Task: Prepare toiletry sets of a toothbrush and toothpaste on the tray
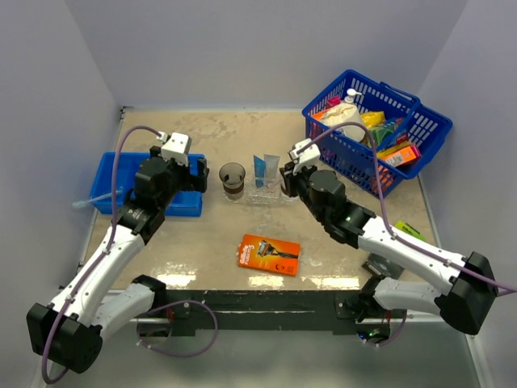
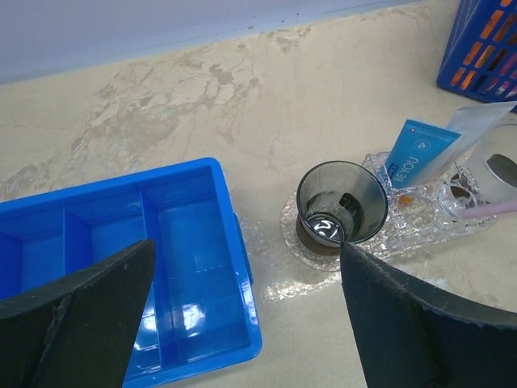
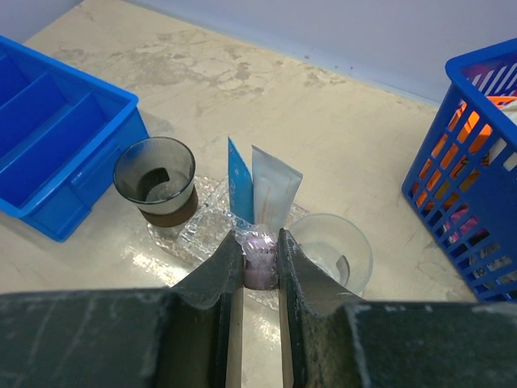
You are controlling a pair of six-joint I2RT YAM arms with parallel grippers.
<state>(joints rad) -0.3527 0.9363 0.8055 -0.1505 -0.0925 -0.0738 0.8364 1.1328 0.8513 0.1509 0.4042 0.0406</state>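
Note:
The clear tray [image 1: 260,196] [image 2: 380,236] [image 3: 202,236] lies mid-table. On its left end stands a dark brownish cup [image 1: 233,179] [image 2: 339,202] [image 3: 155,179], on its right end a clear cup [image 3: 333,249] [image 2: 505,171]. Between them two toothpaste tubes stand upright, one blue [image 3: 240,192] [image 2: 412,153] and one white [image 3: 275,187] [image 2: 477,125]. My right gripper [image 3: 260,259] [image 1: 285,179] is shut on a pink, plastic-wrapped toothbrush [image 3: 260,252] [image 2: 485,210] over the tray, beside the clear cup. My left gripper [image 2: 246,246] [image 1: 194,174] hangs open and empty above the blue bin's right edge.
A blue compartment bin [image 1: 113,190] [image 2: 121,242] [image 3: 48,137] sits at the left. A blue wire basket [image 1: 376,133] [image 3: 477,162] holding several packaged items stands at the back right. An orange razor pack [image 1: 269,254] lies near the front centre.

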